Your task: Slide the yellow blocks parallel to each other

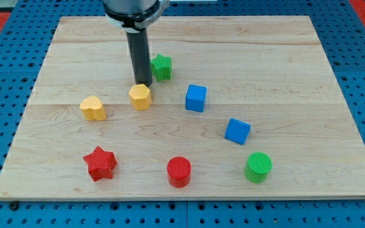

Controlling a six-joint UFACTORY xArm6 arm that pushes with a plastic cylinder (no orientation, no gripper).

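Note:
Two yellow blocks lie left of centre on the wooden board (284, 50). The yellow hexagon block (140, 97) is nearer the middle. The yellow heart-shaped block (93, 108) lies to its left and slightly lower in the view. My tip (142, 85) stands just above the yellow hexagon block, at its upper edge and touching or nearly touching it. The dark rod rises from there to the view's top.
A green star block (161, 66) sits just right of the rod. Two blue cubes lie at the right (196, 98) and lower right (237, 131). A red star (100, 163), a red cylinder (179, 171) and a green cylinder (258, 167) line the bottom.

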